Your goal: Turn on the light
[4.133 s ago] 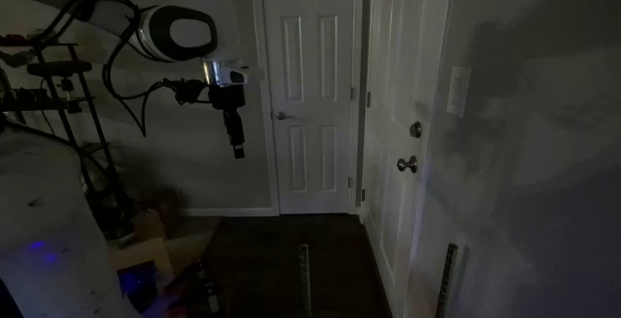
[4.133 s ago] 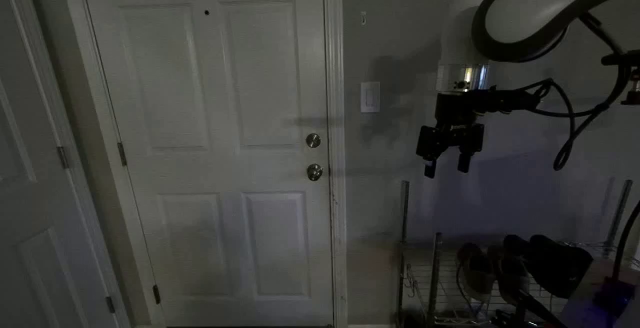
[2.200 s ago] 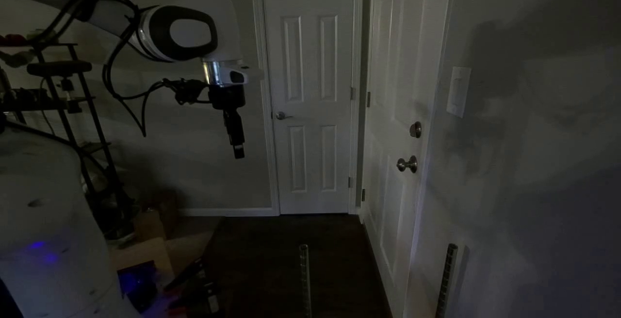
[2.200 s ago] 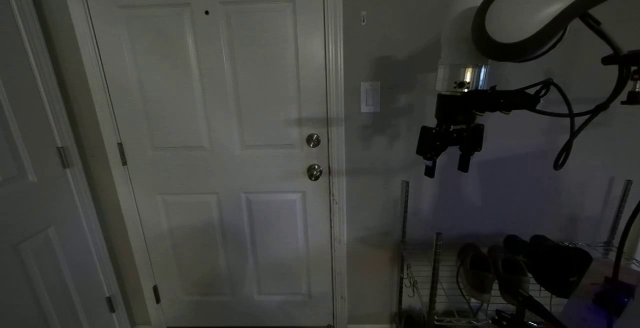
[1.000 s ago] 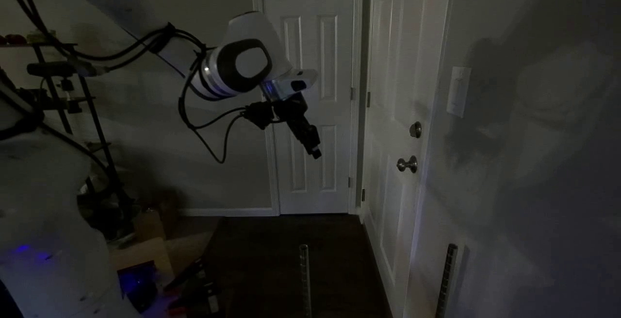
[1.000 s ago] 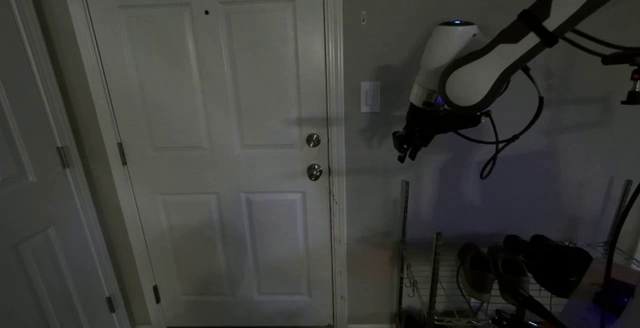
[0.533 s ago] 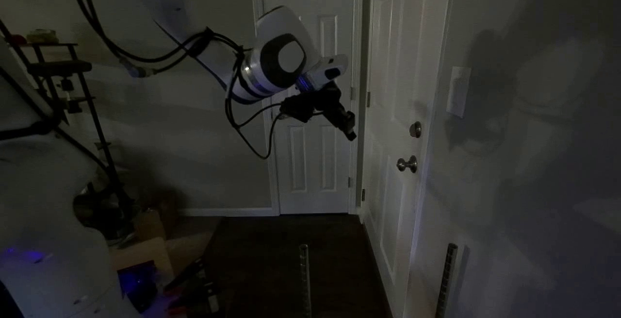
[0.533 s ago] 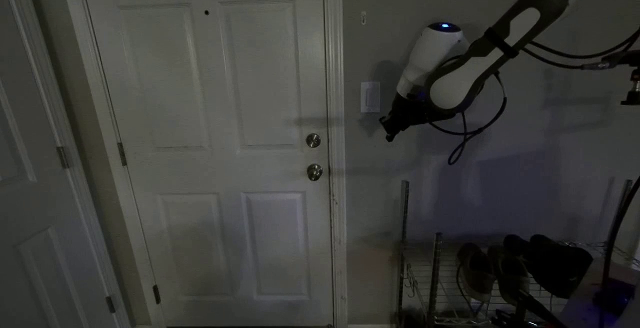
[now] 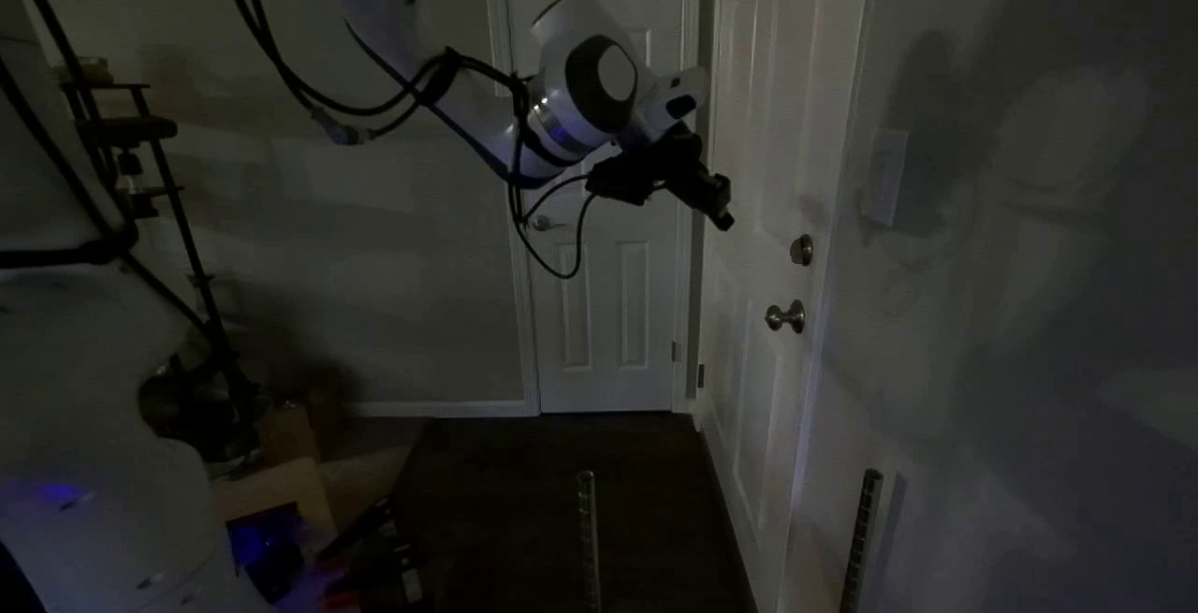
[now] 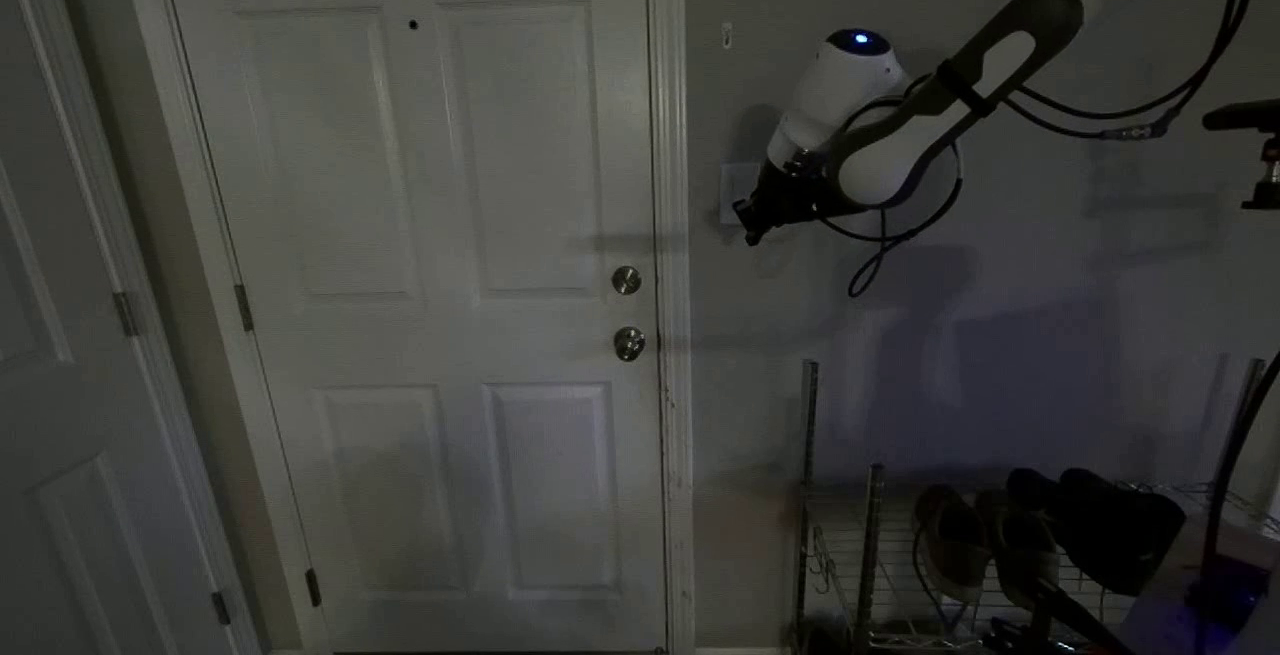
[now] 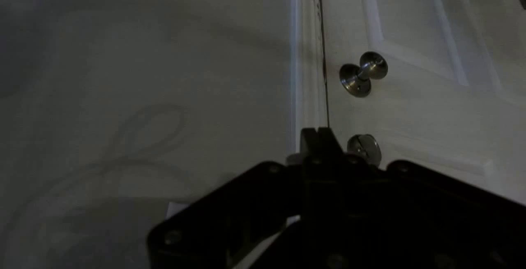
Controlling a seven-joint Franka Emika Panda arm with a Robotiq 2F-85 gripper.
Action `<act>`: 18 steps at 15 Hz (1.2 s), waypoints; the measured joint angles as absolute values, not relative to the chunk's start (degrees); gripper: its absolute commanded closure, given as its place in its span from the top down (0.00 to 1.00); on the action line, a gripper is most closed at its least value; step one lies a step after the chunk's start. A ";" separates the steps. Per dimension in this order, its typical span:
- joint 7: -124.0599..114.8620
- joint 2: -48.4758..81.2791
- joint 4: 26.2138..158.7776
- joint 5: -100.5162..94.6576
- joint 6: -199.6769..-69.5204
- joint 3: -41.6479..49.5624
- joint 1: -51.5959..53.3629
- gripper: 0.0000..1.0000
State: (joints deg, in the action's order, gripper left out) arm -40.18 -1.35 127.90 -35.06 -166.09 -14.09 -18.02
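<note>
Light switch (image 9: 884,177), on the wall (image 9: 1058,388) between two and three o'clock from the gripper (image 9: 724,220) in an exterior view. The fingertips (image 11: 309,141) are closed, empty. For a square press, aim is best shifted toward seven or eight o'clock in the wrist view, where the switch's corner (image 11: 174,208) seemingly shows.

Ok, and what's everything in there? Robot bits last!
knob door: one, white, beside grey wall
light switch plate: one, pale, on that wall
lever door: one, white, adjoining side
knob: one, silver, knob door
lock: one, silver, above knob
peephole: one, dark, higher up
lever: one, silver, lever door
wire rack: one, silver, low by wall
shoes: several, dark, on wire rack
shelf stand: one, black, lever door's side
dim clutter: uncountable, dark, low
arm: one, mostly white, near wall
cables: several, black, along arm
gripper: one, black, closed, at arm's end
</note>
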 measured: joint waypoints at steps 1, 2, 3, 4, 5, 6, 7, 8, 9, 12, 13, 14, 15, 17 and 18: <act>-41.99 -0.73 126.51 -37.27 -166.09 -13.90 -18.03 0.06; -43.83 -0.14 125.21 -39.46 -166.09 -13.70 -18.04 0.06; -45.62 0.46 123.99 -41.49 -166.09 -13.50 -18.04 0.06; -47.26 1.07 122.82 -43.40 -166.09 -13.26 -18.04 0.06; -48.73 1.73 121.70 -44.94 -166.09 -13.02 -18.03 0.06; -49.94 2.42 120.62 -46.21 -166.09 -12.78 -18.03 0.06; -51.01 3.18 119.49 -47.39 -166.09 -12.53 -18.01 0.06; -52.07 3.96 118.39 -48.41 -166.09 -12.27 -18.01 0.06; -52.95 4.73 117.25 -49.26 -166.09 -12.00 -17.99 0.06; -55.01 6.78 114.19 -51.21 -166.09 -11.21 -17.88 0.06; -55.59 7.36 113.24 -51.79 -166.09 -10.95 -17.81 0.06; -56.24 7.88 112.41 -52.45 -166.09 -10.70 -17.78 0.06; -56.91 8.32 111.63 -52.98 -166.07 -10.48 -17.75 0.06; -58.03 9.14 110.18 -54.07 -166.05 -10.08 -17.73 0.06; -58.69 9.45 109.58 -54.65 -166.01 -9.89 -17.71 0.06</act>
